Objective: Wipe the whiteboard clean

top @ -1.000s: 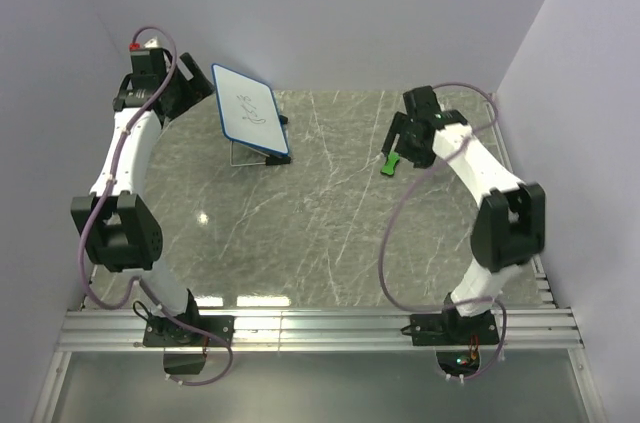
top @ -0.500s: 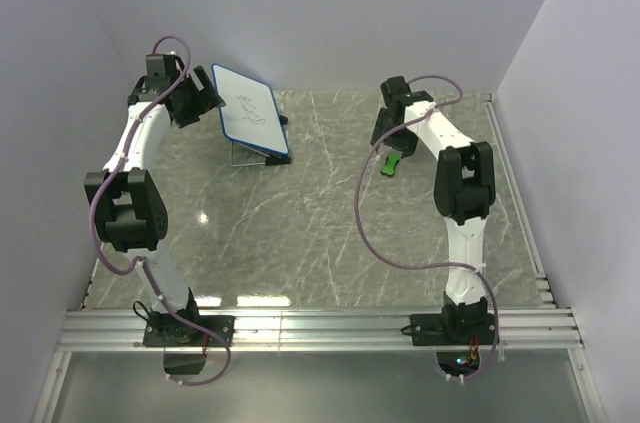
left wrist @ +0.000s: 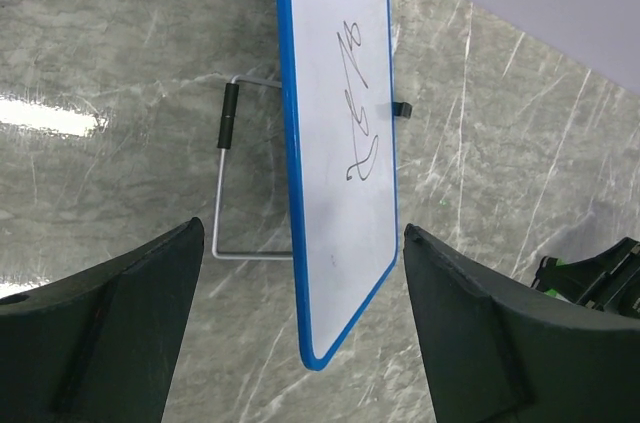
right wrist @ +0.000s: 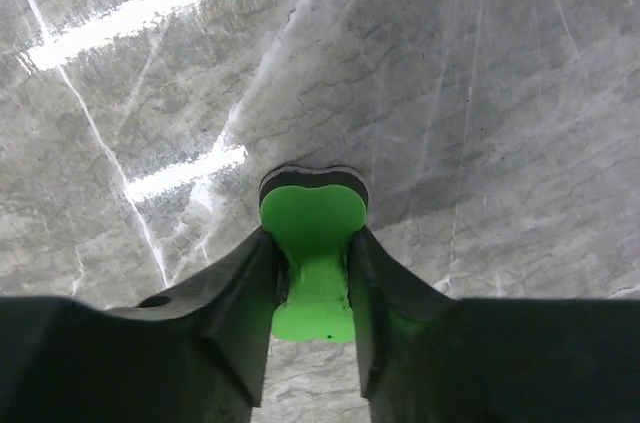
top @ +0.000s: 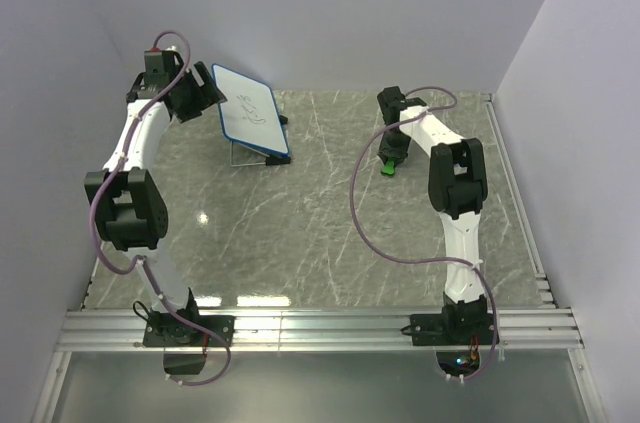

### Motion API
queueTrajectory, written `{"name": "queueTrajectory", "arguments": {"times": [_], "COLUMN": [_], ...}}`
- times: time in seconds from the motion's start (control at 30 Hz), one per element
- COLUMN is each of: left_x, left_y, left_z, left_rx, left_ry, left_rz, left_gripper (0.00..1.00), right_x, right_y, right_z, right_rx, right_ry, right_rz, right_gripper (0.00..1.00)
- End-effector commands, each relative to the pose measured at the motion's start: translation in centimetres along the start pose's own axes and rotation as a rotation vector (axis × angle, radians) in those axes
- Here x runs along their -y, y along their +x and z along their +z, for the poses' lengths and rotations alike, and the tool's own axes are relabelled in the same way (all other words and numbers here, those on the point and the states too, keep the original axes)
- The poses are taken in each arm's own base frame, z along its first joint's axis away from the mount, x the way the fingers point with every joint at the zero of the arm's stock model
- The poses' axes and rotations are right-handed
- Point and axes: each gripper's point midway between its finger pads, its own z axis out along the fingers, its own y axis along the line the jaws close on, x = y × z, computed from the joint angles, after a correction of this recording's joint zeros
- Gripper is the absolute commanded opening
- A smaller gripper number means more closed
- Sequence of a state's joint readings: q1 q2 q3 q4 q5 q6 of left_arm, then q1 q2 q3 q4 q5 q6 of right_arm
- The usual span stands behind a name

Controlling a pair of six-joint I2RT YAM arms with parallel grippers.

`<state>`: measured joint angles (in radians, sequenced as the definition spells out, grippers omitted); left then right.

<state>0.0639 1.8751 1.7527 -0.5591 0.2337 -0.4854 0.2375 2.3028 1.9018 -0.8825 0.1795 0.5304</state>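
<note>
The whiteboard (top: 250, 114), white with a blue rim, leans on its wire stand (left wrist: 224, 246) at the back left; dark scribbles (left wrist: 358, 108) show on its face. My left gripper (top: 205, 94) hovers at the board's upper left corner, open, its fingers either side of that corner (left wrist: 302, 233) without touching it. A green eraser (top: 388, 165) lies on the table at the back right. My right gripper (top: 391, 151) reaches down onto it, and in the right wrist view both fingers (right wrist: 312, 235) press against the narrow waist of the eraser (right wrist: 312, 205).
Grey marbled table (top: 320, 233) enclosed by pale walls on three sides, close behind the board. An aluminium rail (top: 320, 328) carries both arm bases at the near edge. A black foot (left wrist: 228, 118) of the stand sits on the table.
My right gripper has come down over the green eraser and closed onto it, the arm folding leftward. My left gripper has shifted slightly closer to the whiteboard's corner.
</note>
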Motion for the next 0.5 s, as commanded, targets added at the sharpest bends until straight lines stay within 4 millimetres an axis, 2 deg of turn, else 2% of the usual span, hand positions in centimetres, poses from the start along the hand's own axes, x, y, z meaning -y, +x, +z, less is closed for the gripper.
{"name": "queueTrajectory", "arguments": {"times": [0.0, 0.1, 0.23, 0.3, 0.33, 0.4, 0.47], "left_x": [1.0, 1.2, 2.2, 2.6, 2.4, 2.6, 2.4], "left_y": [-1.4, -1.7, -1.0, -1.0, 0.0, 0.3, 1.5], "left_z": [-0.4, -0.1, 1.2, 1.8, 2.9, 3.6, 5.0], "left_rx": [0.028, 0.031, -0.007, -0.014, -0.045, -0.063, -0.1], "left_ry": [0.031, 0.042, 0.103, 0.106, 0.097, 0.103, 0.094], "left_rz": [0.04, 0.048, 0.076, 0.098, 0.095, 0.099, 0.094], "left_gripper": [0.86, 0.85, 0.84, 0.84, 0.84, 0.76, 0.61], "right_x": [0.5, 0.7, 0.7, 0.8, 0.7, 0.6, 0.6], "right_y": [-1.3, -1.3, -1.3, -1.4, -1.5, -1.9, -2.1], "right_z": [-0.1, -0.9, -2.3, -3.4, -3.7, -4.9, -5.6], "right_rx": [0.035, 0.038, 0.053, 0.061, 0.065, 0.081, 0.086], "right_ry": [0.025, 0.025, -0.002, -0.017, -0.024, -0.036, -0.046], "right_rz": [0.016, 0.007, -0.002, 0.001, 0.001, 0.008, 0.011], "right_gripper": [0.36, 0.26, 0.05, 0.02, 0.01, 0.01, 0.01]}}
